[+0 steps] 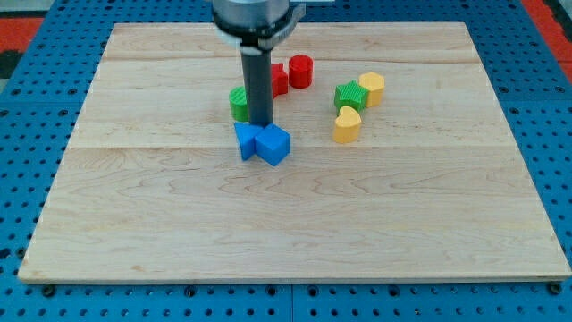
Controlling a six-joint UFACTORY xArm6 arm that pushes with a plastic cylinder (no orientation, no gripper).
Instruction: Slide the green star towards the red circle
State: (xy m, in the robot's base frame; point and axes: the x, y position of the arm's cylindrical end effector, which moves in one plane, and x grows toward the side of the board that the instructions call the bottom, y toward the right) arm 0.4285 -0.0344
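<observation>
so my tip [261, 123] sits right behind the blue blocks [264, 143], beside a green block [239, 103]; no pincer on this rig; the green star [350, 95] is well right, red circle [300, 71] up-left of it; approach step, next I'd swing round its right side

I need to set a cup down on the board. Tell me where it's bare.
Bare: the whole half of the board below the blue blocks, plus the strips along the view's left and right edges. Crowded: the upper middle, where my tip sits among the green, red and yellow blocks.
</observation>
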